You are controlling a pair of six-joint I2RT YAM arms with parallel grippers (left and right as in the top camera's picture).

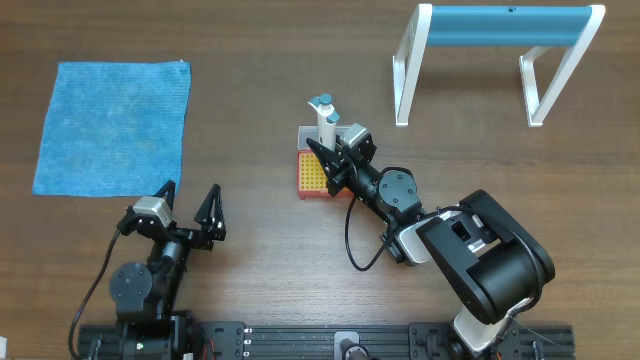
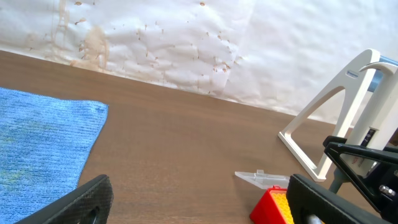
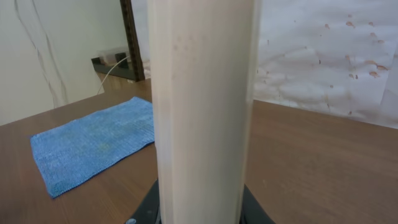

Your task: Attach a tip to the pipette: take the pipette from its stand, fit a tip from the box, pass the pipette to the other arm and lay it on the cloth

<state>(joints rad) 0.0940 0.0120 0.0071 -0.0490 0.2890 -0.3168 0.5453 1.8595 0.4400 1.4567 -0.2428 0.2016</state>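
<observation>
at the far left the blue cloth lies flat on the brown table. just below its lower right corner the left claw hangs high over bare wood, its two dark fingers spread wide apart. in the left wrist view the same fingers frame the scene, with the cloth on one side and the tip box on the other. the pipette is well apart from this claw, across the middle of the table.

near the centre sits the red tip box, its clear lid lying open on the table at the far side. seen from above, the pipette stands upright at the box's far edge, its blue-capped end uppermost. the right claw is closed around the pipette's white body, one finger on each side, and its arm reaches in from the lower right. in the right wrist view the pale barrel rises straight up between the claw's dark fingers, with the cloth far behind it. the pipette's lower end is hidden by the claw, so i cannot tell whether it touches the box.

at the upper right the white stand with its blue top bar is on the table, well apart from the pipette and the right claw.
</observation>
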